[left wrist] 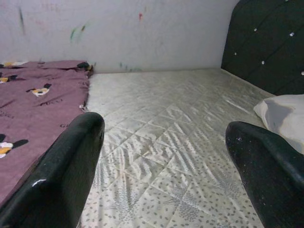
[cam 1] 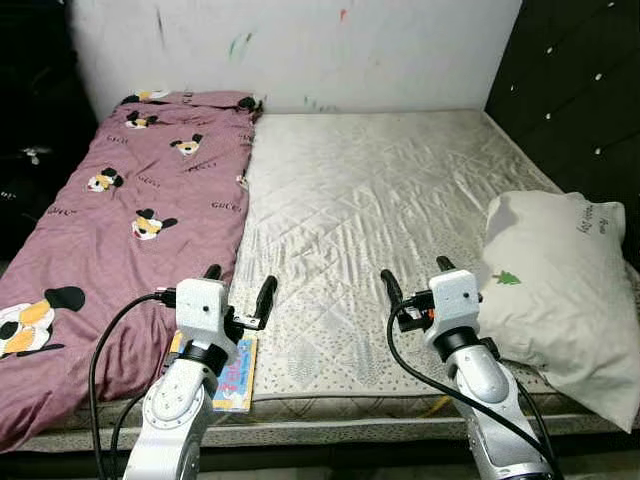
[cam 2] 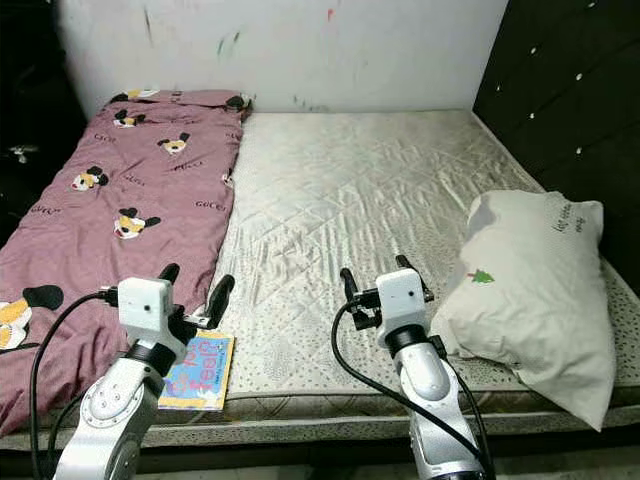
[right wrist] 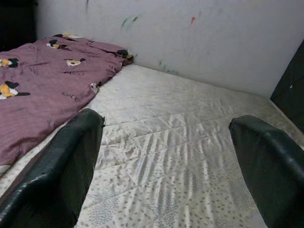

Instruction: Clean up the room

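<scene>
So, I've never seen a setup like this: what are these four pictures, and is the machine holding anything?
It's a two-armed robot facing a bed. The two wide pictures come from its head; the other two from cameras on its wrists, looking between black fingers. The left gripper and right gripper are both open and hold nothing. On the mattress lie a maroon blanket on the robot's left, a white pillow on its right, and a colourful booklet at the near edge beside the left arm.
</scene>
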Controlling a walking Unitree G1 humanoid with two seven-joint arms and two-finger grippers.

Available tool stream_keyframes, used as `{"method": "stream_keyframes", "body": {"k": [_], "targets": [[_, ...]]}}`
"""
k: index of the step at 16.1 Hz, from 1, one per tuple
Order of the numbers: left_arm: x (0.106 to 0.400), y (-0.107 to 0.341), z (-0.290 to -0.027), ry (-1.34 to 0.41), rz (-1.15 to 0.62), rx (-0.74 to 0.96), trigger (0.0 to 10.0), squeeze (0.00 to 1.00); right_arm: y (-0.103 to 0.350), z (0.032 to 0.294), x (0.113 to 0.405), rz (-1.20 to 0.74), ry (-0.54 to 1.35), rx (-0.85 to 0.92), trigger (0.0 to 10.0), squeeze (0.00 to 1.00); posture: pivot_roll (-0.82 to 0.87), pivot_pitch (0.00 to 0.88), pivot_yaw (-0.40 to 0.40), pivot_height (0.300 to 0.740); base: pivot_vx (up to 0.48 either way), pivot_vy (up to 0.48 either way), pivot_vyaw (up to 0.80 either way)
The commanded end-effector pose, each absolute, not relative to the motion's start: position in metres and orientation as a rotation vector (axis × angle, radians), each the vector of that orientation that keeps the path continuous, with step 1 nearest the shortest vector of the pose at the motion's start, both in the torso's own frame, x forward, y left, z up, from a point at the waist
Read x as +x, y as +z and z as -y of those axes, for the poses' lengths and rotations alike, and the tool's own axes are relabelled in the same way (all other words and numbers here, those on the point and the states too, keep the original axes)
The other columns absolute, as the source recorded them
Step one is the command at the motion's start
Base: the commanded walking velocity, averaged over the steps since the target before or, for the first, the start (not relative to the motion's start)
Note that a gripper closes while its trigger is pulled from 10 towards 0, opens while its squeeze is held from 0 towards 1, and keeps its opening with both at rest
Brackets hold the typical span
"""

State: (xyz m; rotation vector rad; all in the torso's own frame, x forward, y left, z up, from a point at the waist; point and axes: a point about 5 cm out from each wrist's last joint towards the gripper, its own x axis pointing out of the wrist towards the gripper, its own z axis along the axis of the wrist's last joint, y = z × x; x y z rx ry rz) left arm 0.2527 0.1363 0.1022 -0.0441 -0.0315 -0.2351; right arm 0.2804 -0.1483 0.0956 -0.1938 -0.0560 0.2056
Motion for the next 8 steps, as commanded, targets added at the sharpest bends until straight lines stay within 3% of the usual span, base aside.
{"method": "stream_keyframes", "body": {"k": [1, 4, 6, 8], "targets": [[0.253, 0.101, -0.1372, -0.227, 0.021, -0.036, 10.0, 0.0, 0.0991, 0.146, 0.2816, 0.08, 0.211, -0.221, 10.0, 0.0, -0.04, 0.0, 0.012, 0.74, 0.0, 0.0, 0.0], [0.2529, 0.1004, -0.1375, -0.222, 0.016, -0.037, 10.0, 0.0, 0.0988, 0.1468, 0.2819, 0.076, 0.202, -0.221, 10.0, 0.0, -0.04, 0.0, 0.013, 0.74, 0.0, -0.203, 0.0], [0.2528, 0.1003, -0.1376, -0.222, 0.014, -0.041, 10.0, 0.0, 0.0979, 0.1471, 0.2817, 0.071, 0.199, -0.211, 10.0, 0.0, -0.04, 0.0, 0.013, 0.74, 0.0, -0.341, 0.66], [0.2528, 0.1001, -0.1373, -0.227, 0.012, -0.041, 10.0, 0.0, 0.0972, 0.1472, 0.2816, 0.071, 0.197, -0.21, 10.0, 0.0, -0.04, 0.0, 0.013, 0.74, 0.0, -0.343, 0.0]]}}
